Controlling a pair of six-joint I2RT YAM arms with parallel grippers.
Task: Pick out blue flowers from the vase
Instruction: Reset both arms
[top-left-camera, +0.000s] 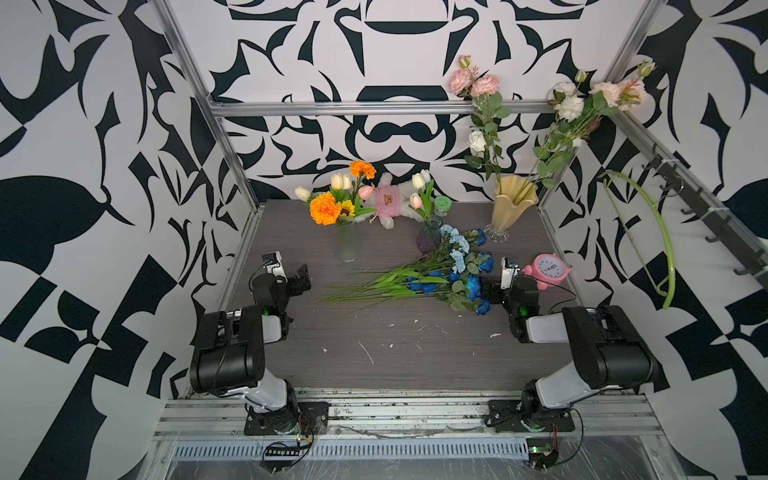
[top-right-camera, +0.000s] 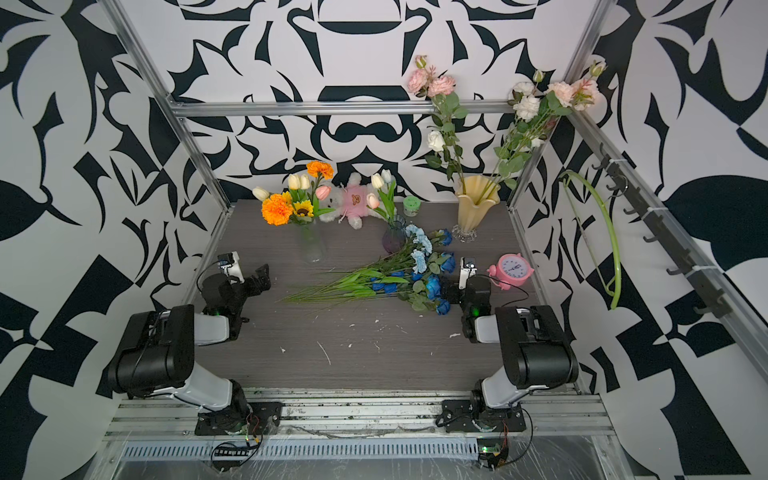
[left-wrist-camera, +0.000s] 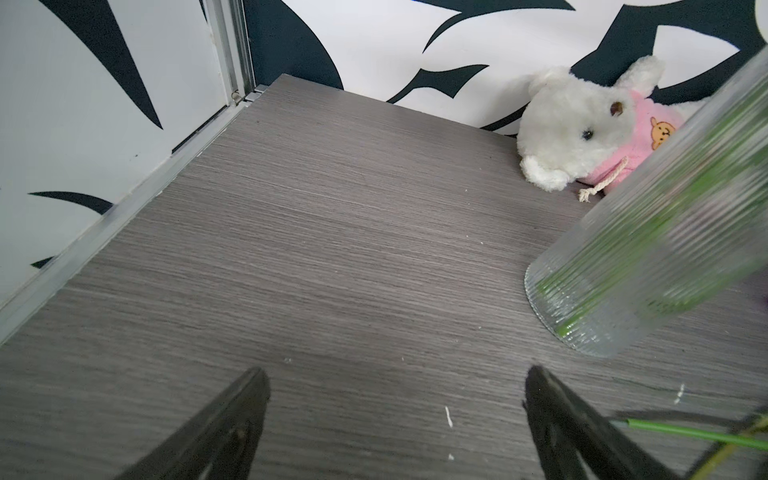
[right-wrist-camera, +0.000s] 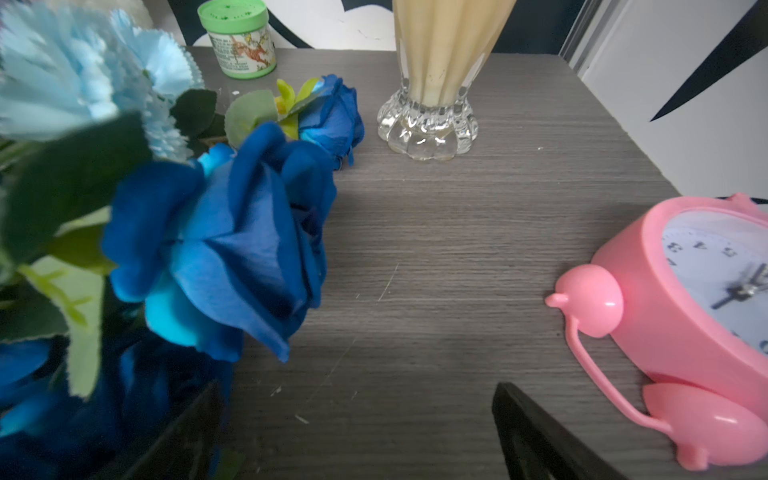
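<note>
Both stand with jaws spread wide, holding nothing: the left gripper (left-wrist-camera: 395, 374) well apart from the cream vase (top-left-camera: 513, 208), the right gripper (right-wrist-camera: 357, 390) nearer it, just beside the blooms. The blue flowers (top-left-camera: 415, 279) lie heaped on the table (top-left-camera: 395, 345) in front of that vase: roses, tulips, pale carnations. No blue shows in it; picking looks finished, needing only a check.

Flower heap (top-left-camera: 432, 276) lies mid-worktop (top-left-camera: 374, 353), heads twd right edge, stems twd left. Middle vase (top-left-camera: 428, 240) just behind it, left vase (top-left-camera: 348, 248) further left. Plush toy (top-left-camera: 388, 199) & jar (top-left-camera: 442, 205) along back edge, corner vase (top-left-camera: 509, 208) nr back-right corner, clock (top-left-camera: 546, 270) by right edge.
</note>
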